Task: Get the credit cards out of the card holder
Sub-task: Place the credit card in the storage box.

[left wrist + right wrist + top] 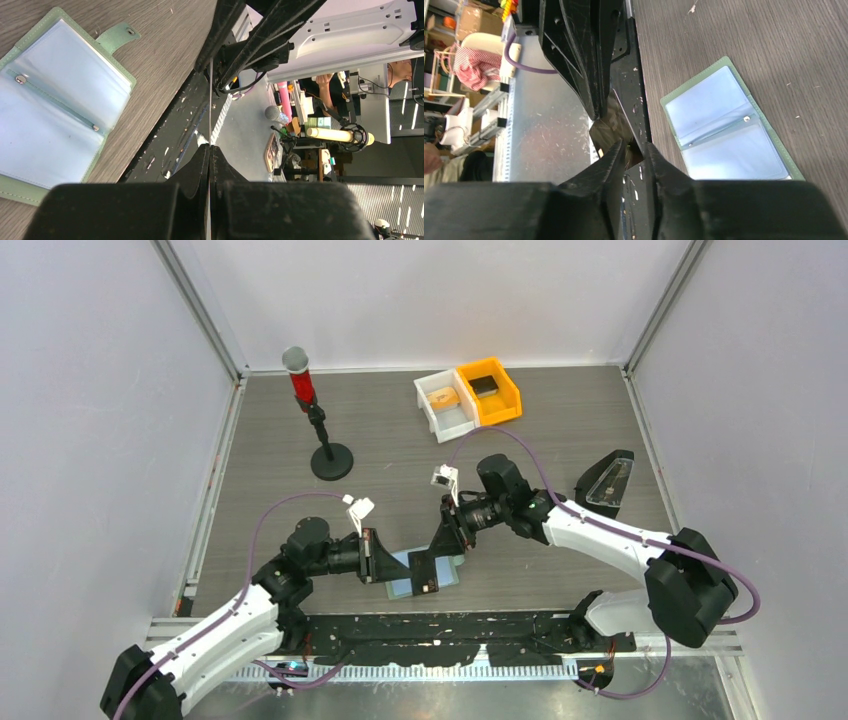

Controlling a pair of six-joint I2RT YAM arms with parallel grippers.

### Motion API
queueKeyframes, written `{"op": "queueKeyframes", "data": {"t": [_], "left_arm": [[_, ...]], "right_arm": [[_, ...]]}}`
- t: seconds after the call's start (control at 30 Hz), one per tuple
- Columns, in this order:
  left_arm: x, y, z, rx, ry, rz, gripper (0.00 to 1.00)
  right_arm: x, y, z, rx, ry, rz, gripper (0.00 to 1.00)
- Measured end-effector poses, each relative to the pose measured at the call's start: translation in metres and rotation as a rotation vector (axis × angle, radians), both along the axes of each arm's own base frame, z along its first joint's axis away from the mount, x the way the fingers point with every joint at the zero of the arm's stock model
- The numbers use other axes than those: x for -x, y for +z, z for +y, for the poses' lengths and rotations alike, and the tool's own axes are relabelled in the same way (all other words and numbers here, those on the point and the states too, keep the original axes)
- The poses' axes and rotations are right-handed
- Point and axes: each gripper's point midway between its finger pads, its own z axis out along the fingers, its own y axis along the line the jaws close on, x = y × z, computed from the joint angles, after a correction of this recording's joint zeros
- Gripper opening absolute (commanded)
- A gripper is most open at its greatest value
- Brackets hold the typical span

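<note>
The card holder (448, 570) lies open and flat near the table's front edge. It also shows in the left wrist view (55, 100) and the right wrist view (724, 130), pale green with bluish pockets and a side tab. I cannot tell whether a light blue card sits inside. My left gripper (388, 566) is shut on a credit card (424, 571), held roughly flat above the holder's near side. The card is a thin line in the left wrist view (210, 100) and dark brownish in the right wrist view (610, 122). My right gripper (634, 147) is slightly open, with the card's corner between its fingers.
A white bin (437, 418) and an orange bin (503, 402) holding a black block (485, 385) stand at the back. A red microphone on a black stand (331, 460) is back left. A black holder with a clear tray (608, 483) is at right. The black mounting strip (440, 630) runs along the front.
</note>
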Motion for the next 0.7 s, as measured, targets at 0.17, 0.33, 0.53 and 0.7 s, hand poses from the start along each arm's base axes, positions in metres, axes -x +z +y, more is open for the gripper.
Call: {"op": "queueKeyframes", "data": {"t": [0.17, 0.33, 0.53, 0.7], "left_arm": [[-0.001, -0.003, 0.0, -0.006, 0.002, 0.005, 0.05], [-0.004, -0.009, 0.002, -0.03, 0.029, 0.012, 0.49], [-0.008, -0.014, 0.011, -0.091, 0.079, 0.008, 0.99], [-0.013, -0.004, 0.019, -0.171, 0.11, -0.035, 0.99]], "right_arm": [[0.0, 0.006, 0.003, -0.03, -0.001, 0.01, 0.05], [-0.001, 0.007, 0.003, -0.034, -0.029, 0.026, 0.05], [-0.021, 0.02, 0.0, -0.044, -0.149, -0.029, 0.05], [-0.047, 0.029, -0.009, -0.039, -0.296, -0.071, 0.05]]}}
